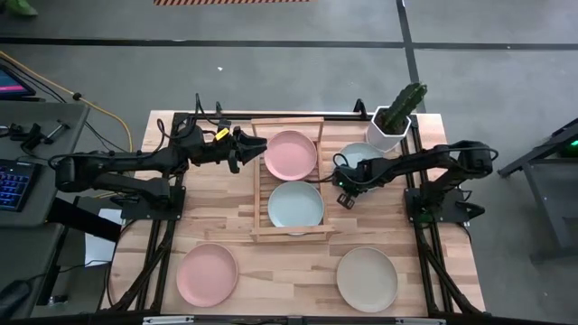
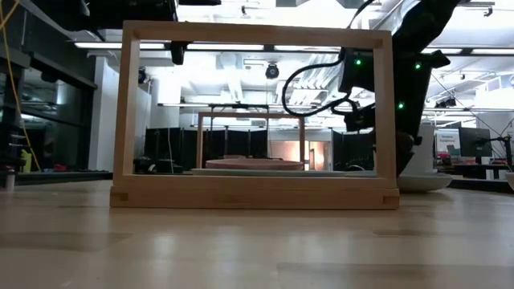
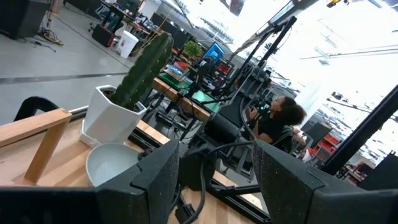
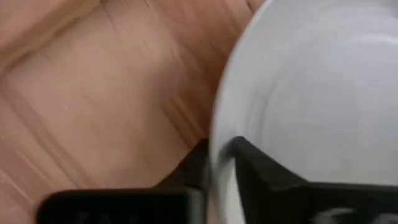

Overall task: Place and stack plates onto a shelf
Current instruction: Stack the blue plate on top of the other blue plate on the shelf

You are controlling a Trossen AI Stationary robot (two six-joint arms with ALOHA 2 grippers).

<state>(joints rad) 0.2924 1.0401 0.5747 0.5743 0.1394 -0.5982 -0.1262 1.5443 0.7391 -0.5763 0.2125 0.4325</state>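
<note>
The light-wood shelf [image 1: 260, 194] holds a pink plate [image 1: 291, 153] at its far end and a pale blue-green plate [image 1: 295, 204] at its near end. A second blue-green plate [image 1: 363, 153] lies on the table right of the shelf, beside the pot. My right gripper [image 1: 346, 187] is at its near-left rim. One pink plate [image 1: 207, 273] and the cream plate [image 1: 367, 278] lie flat near the table's near edge. My left gripper [image 1: 248, 149] hovers open at the shelf's far-left rail, holding nothing. My right gripper has the blue-green plate's rim [image 4: 217, 155] between its two fingers, one finger [image 4: 261, 174] inside the plate and the other [image 4: 193, 168] outside it. The fingers come from above. In the low view the plate [image 2: 422, 183] still looks level at table height.
A white pot with a cactus [image 1: 390, 126] stands at the far right corner, just behind the held plate. The shelf's raised rails [image 2: 257, 193] stand between the two arms. Bare wood lies between the two near plates. A person sits in the room beyond the table [image 3: 280, 121].
</note>
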